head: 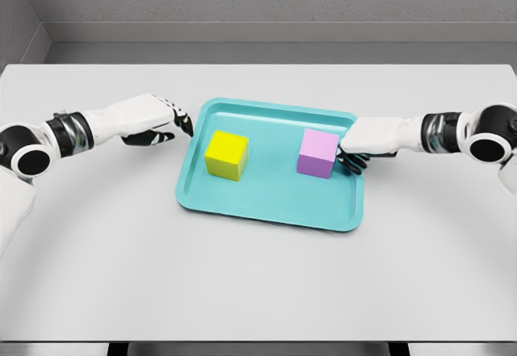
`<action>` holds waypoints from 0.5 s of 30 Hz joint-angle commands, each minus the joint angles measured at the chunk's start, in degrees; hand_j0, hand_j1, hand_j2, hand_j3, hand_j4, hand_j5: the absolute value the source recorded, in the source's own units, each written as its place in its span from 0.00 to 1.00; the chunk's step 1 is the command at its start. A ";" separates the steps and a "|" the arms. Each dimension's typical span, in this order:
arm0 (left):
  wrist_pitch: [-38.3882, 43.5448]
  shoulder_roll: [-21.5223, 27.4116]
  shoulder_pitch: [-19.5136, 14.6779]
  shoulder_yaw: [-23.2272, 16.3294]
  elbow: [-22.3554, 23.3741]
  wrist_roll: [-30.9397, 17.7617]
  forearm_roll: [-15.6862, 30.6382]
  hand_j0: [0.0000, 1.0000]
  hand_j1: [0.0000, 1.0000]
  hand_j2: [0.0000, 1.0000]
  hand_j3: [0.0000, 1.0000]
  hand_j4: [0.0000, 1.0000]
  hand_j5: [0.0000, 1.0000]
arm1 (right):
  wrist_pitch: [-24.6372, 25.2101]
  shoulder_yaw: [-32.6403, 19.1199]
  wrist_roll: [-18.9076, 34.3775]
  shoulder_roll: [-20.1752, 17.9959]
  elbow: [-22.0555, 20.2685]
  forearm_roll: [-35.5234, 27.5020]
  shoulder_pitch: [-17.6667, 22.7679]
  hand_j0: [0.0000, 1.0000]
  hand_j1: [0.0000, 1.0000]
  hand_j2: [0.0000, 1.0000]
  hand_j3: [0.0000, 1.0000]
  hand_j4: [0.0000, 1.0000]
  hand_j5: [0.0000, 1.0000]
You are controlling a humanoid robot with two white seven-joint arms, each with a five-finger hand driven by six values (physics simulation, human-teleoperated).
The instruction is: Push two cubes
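Observation:
A yellow cube (226,154) sits in the left half of a teal tray (275,207), and a pink cube (317,152) sits in the right half. My left hand (166,123) hovers just outside the tray's left rim, fingers relaxed and extended toward the yellow cube, a short gap away from it. My right hand (355,148) reaches over the tray's right rim, its fingertips beside the pink cube's right face, touching or nearly touching it. Neither hand grasps anything.
The tray lies at the middle of a white table (258,291). A grey wall runs behind the table's far edge. Both forearms come in low over the table from the sides.

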 commanded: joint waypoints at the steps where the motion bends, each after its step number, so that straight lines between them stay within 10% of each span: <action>1: 0.16 0.03 0.18 0.04 -0.69 0.03 0.67 0.55 0.55 0.55 0.55 0.55 0.55 | 0.10 0.04 -0.02 0.48 0.15 0.03 0.00 0.10 0.10 0.10 0.10 0.10 0.10; 15: 0.16 0.21 2.55 -1.72 -5.88 0.03 2.08 0.55 0.55 0.55 0.55 0.55 0.55 | 0.10 0.74 -0.02 1.62 1.56 0.03 -1.05 0.10 0.10 0.10 0.10 0.10 0.10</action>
